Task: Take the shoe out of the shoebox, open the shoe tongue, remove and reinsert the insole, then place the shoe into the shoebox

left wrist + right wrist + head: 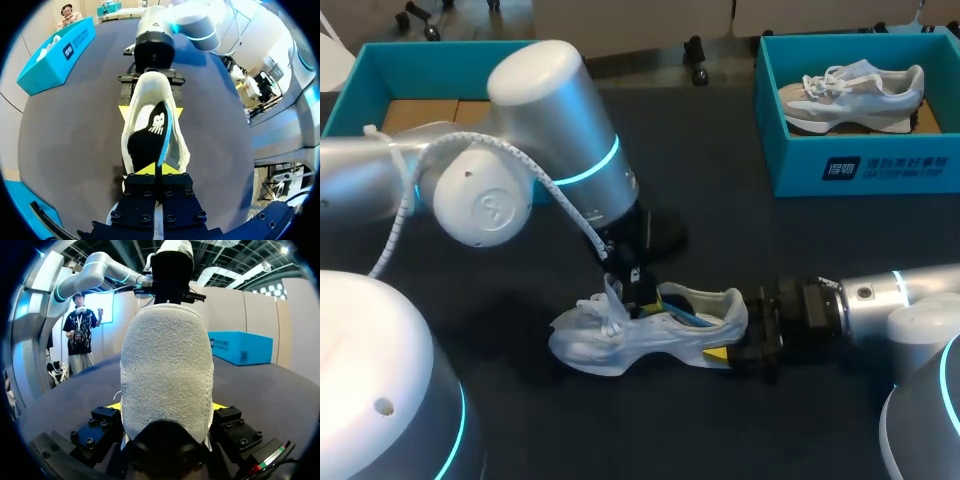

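A: Where's the sneaker (pixel 620 340)?

B: On the table (pixel 800 250), upright on its sole, well apart from both boxes. Heel points at my right arm.

A: Right gripper (pixel 732 338)?

B: Clamped on the heel. Head view shows one yellow tip. Right wrist view shows both, one on each side of the heel, touching it.

A: Left gripper (pixel 632 290)?

B: Down in the sneaker's opening. In the head view a yellow fingertip shows at the insole's blue edge. Left wrist view settles it: fingers nearly together, pinching the blue edge of the black insole (pixel 147 135). The insole's far end sits in the heel. That view also shows the right gripper's tips flanking the heel.

A: Boxes?

B: Head view: left shoebox (pixel 370 70) is behind my left arm, with brown cardboard inside. Right shoebox (pixel 880 165) is at the far right with a second sneaker (pixel 850 92) in it. Right wrist view gets one teal box beyond the sneaker, contents hidden.
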